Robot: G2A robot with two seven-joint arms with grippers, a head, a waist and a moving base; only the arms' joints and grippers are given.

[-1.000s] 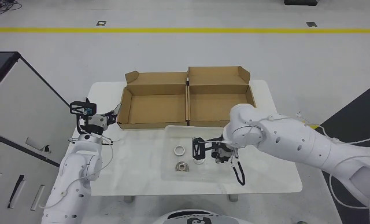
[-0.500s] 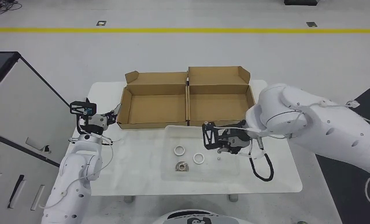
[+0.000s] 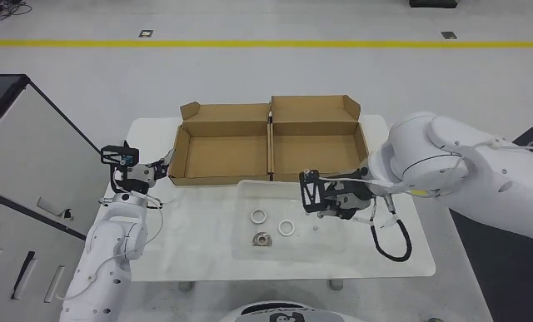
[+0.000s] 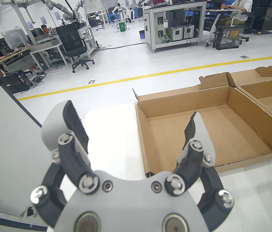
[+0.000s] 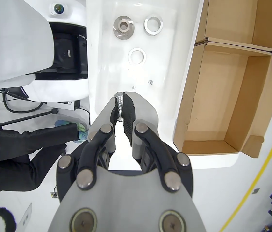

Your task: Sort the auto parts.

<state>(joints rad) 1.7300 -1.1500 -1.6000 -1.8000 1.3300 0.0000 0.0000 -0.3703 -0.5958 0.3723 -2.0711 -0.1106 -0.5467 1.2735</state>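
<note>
My right gripper (image 5: 120, 102) (image 3: 309, 192) is shut on a threaded silver bolt (image 5: 119, 108), held above the white tray (image 3: 333, 239) near the right cardboard box (image 3: 316, 156). On the tray lie a flanged metal bushing (image 5: 123, 27) (image 3: 264, 239), a metal ring (image 5: 153, 25) (image 3: 259, 215), a white ring (image 5: 137, 55) (image 3: 286, 228) and two small nuts (image 5: 150, 82). My left gripper (image 4: 133, 124) (image 3: 163, 164) is open with nothing in it, at the table's left end beside the left cardboard box (image 4: 198, 126) (image 3: 221, 154).
The two open cardboard boxes stand side by side at the table's back, flaps raised. A grey panel (image 3: 42, 147) leans left of the table. A black cable (image 3: 391, 239) loops under the right arm to the right of the tray.
The right arm has risen almost straight up, carrying the bolt away from the rings. The left arm has stayed put.
</note>
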